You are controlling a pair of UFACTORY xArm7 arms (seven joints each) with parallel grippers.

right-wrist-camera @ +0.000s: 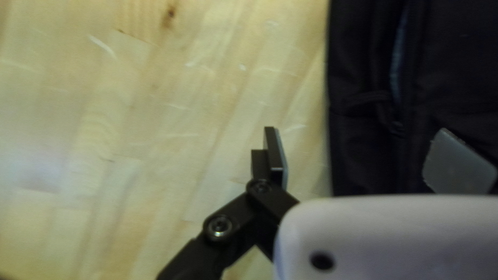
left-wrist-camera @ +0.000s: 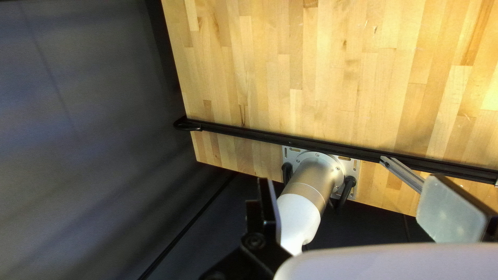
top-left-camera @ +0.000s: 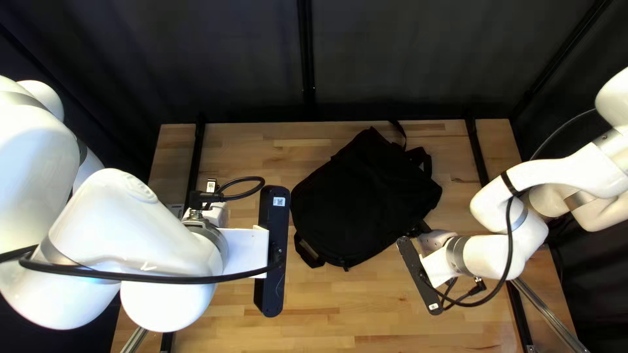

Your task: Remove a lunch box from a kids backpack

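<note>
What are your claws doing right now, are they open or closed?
Left claw: open, holding nothing.
Right claw: open, holding nothing, near the black backpack.

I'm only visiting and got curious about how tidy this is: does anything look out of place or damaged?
Nothing looks spilled or broken. The black backpack lies askew, at a slant to the edges of the table, and the right wrist view shows pale scuffs on the wood, probably ordinary wear.
</note>
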